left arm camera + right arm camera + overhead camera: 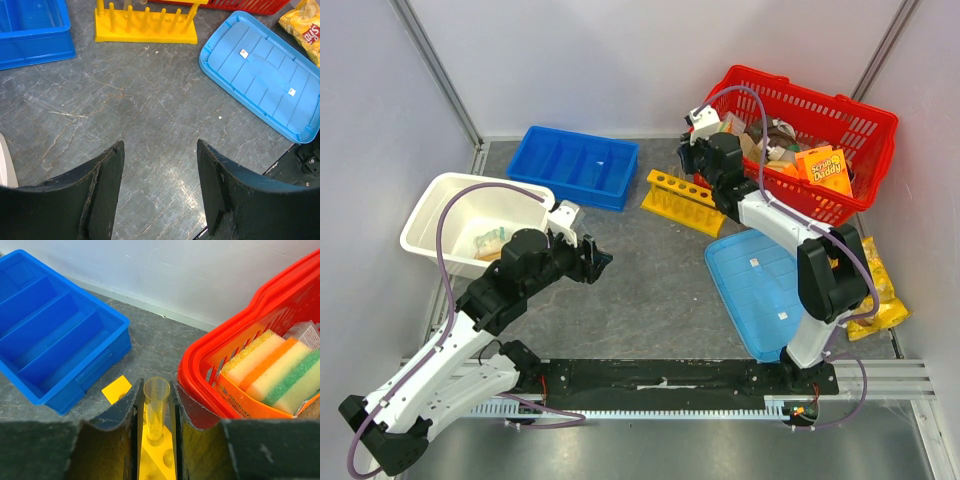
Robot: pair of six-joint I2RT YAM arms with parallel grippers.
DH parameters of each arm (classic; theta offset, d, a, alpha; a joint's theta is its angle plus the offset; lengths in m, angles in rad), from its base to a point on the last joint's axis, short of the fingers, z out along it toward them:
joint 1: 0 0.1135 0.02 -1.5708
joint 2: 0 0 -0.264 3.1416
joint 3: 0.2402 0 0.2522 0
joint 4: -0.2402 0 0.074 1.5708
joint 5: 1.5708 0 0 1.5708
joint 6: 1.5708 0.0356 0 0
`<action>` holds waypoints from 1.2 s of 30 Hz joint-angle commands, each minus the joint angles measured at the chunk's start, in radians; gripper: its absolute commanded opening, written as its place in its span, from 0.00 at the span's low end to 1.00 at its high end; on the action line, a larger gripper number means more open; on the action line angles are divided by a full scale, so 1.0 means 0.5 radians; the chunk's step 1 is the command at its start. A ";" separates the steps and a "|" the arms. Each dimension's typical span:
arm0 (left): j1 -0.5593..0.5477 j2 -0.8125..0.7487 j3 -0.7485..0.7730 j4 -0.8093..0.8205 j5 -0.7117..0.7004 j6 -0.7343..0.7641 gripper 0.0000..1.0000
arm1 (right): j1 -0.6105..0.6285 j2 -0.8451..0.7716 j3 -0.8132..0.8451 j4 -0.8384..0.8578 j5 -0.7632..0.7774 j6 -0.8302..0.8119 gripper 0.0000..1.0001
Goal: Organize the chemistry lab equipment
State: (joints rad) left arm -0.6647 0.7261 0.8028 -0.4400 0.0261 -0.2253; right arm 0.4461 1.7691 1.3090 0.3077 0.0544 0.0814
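The yellow test-tube rack (680, 200) stands at the back of the table, between the blue bin and the red basket. My right gripper (705, 168) is over about its middle. In the right wrist view the right gripper (156, 386) is shut on a thin clear tube (156, 410) that stands upright with its foot in a hole of the rack (156, 462). My left gripper (160, 150) is open and empty above bare table. Another clear tube (55, 107) lies flat on the table ahead of it. A small bag with pale-green contents (492, 240) lies in the white tub (430, 215). The rubber band is out of view.
A blue divided bin (575, 165) stands at the back left, and a red basket (810, 130) with sponge packs at the back right. A light-blue lid (760, 290) lies flat at the right, with a yellow chip bag (877, 290) beside it.
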 commanded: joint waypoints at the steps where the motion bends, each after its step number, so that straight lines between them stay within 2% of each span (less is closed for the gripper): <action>1: -0.005 -0.013 -0.010 0.055 -0.022 0.070 0.66 | 0.004 0.030 -0.004 0.182 0.032 0.012 0.31; 20: -0.011 -0.026 -0.010 0.058 -0.037 0.067 0.66 | 0.004 0.119 -0.087 0.302 0.054 0.098 0.33; 36: -0.008 -0.035 -0.010 0.058 -0.043 0.073 0.67 | 0.004 0.174 -0.204 0.553 0.005 0.027 0.33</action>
State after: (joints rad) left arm -0.6647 0.7170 0.7952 -0.4400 0.0238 -0.2245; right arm 0.4477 1.8404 1.2190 0.4828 0.0673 0.1123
